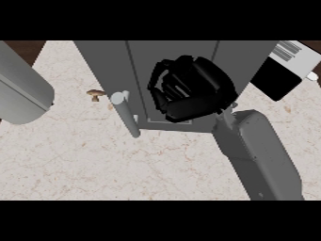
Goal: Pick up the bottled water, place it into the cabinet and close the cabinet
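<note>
Far left, we see a rounded grey bulk (13, 87) at the edge. It could be the left forearm, but we can't confirm that, and no left robot hand shows. Next is a small brown item (95, 93) on the bench (65, 160), just left of the cabinet (107, 61). A grey bar handle (126, 115) sticks out at the cabinet's left front. We can't tell from this angle whether the door is ajar or shut. The right robot hand (190, 89) sits over the middle of the cabinet front, with its forearm (260, 155) coming up from the lower right. Its fingers are curled in, and we see nothing held inside them. The bottled water (277, 82) is outside the cabinet, right up against its right side, on the bench. It has a black label and a white barcoded part. Key relation: the bottle lies right of the right robot hand, near but apart. Its long axis runs diagonally from lower left to upper right. We can't say whether it is standing or lying. The right robot hand is the only one in view. In our judgement, any grasp means swinging it rightward off the cabinet front and opening the fingers across the bottle's short side.
</note>
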You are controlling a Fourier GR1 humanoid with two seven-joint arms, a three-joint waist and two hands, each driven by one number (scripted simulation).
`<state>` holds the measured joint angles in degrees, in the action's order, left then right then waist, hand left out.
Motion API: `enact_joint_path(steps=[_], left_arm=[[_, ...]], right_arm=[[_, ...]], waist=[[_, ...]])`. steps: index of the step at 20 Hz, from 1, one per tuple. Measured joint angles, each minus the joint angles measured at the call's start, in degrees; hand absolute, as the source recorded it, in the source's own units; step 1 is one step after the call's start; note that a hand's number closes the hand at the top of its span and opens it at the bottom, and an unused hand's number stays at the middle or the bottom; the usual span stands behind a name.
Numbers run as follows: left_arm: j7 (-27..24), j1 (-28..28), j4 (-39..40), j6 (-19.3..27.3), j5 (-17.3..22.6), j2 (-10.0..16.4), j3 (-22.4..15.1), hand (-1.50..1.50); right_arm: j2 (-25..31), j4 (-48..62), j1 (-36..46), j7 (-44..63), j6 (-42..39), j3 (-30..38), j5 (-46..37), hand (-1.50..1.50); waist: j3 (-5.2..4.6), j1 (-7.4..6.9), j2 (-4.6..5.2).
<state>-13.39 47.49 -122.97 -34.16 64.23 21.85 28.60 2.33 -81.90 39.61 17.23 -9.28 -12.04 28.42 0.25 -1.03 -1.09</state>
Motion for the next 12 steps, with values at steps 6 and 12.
enact_joint_path(steps=[6,12], left_arm=[[2.2,-0.6,-0.8,-0.2,1.1,-0.5,0.4,-1.50],[4.2,-1.6,-0.6,-0.1,3.4,1.1,0.8,-1.50]], right_arm=[[-0.1,3.2,1.9,0.4,-3.1,0.7,0.3,1.50],[0.0,4.8,3.0,0.8,-5.5,1.3,2.2,1.50]], waist=[[0.59,0.50,-0.56],[1.11,0.45,-0.67]])
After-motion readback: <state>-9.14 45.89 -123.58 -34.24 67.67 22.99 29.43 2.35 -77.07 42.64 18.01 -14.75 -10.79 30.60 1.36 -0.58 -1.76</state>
